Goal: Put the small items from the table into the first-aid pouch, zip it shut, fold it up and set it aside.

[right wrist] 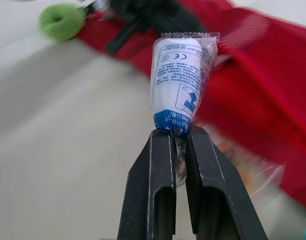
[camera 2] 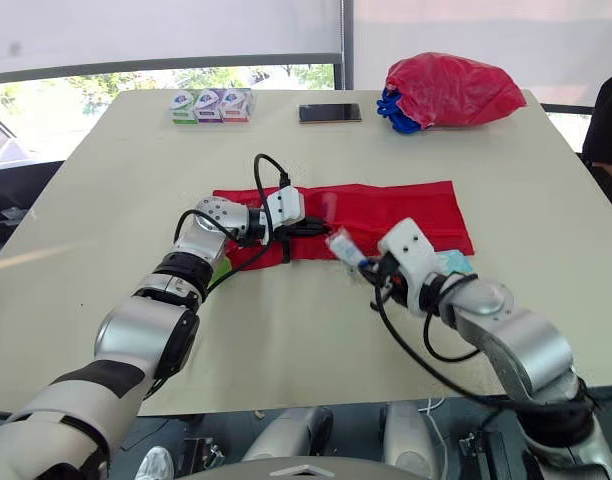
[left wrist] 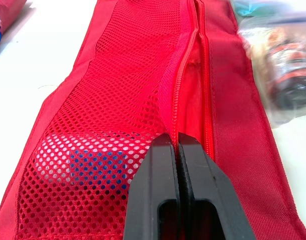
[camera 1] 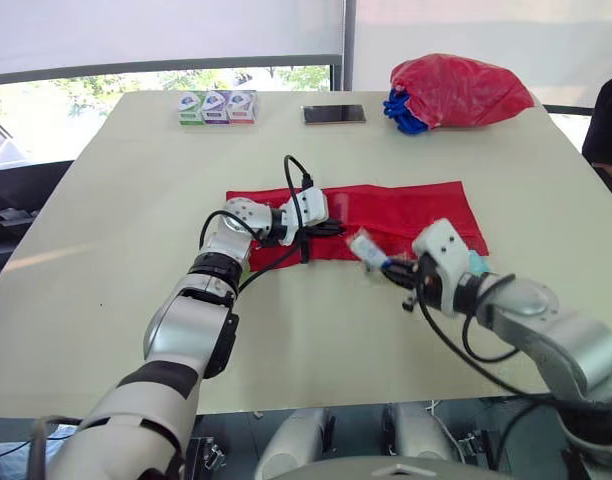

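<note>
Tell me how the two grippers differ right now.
The left gripper pinches the red pouch at its zipper edge; the right gripper pinches a white-and-blue packet. The left is over the pouch, the right just off its near edge. Both are shut.

Pouch (camera 1: 406,215), phone (camera 1: 334,114), boxes (camera 1: 217,107) on table (camera 1: 126,210)

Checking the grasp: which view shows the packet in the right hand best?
Right wrist view: packet close up, label readable, its end pinched in the right hand. Eye views show it small, near the red pouch.
</note>
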